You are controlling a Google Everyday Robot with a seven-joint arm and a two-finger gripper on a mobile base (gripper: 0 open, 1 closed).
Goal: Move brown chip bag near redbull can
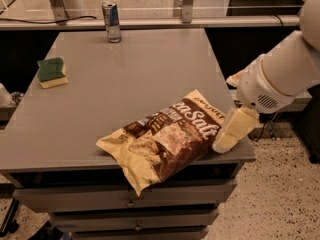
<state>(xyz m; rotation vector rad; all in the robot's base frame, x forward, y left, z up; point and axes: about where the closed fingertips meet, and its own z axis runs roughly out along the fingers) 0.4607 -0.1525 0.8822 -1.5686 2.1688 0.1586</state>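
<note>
**Operator:** Report the current step.

**Technician:** Judged step: approach to grasp. The gripper (pixel 226 140) is at the front right edge of the tabletop (pixel 140 74), just beside the right end of the brown chip bag (pixel 167 136). Contact with the bag cannot be confirmed. Whether the gripper is released or clenched cannot be told from this view. The bag does not appear to be lifted.

**Operator:** Location of the task items?

**Technician:** The brown chip bag lies flat at the front edge of the tabletop, set diagonally, with its lower left corner hanging over the drawers (pixel 125 199). The redbull can (pixel 111 21) stands upright at the far edge, left of centre. Bag and can are well apart. The transfer is not yet done.

**Operator:** Requirements for the next move?

**Technician:** Probable sequence:
1. Secure a hold on the right end of the bag. The foil is crinkly and may slip or deform.
2. Carry the bag to the far left, across the bare middle of the tabletop.
3. Set it down beside the can without tipping the can, which is slim and tall.

**Operator:** Item count?

**Technician:** One brown chip bag. One redbull can. One sponge (pixel 52 72), green over yellow, near the left edge. One gripper.
</note>
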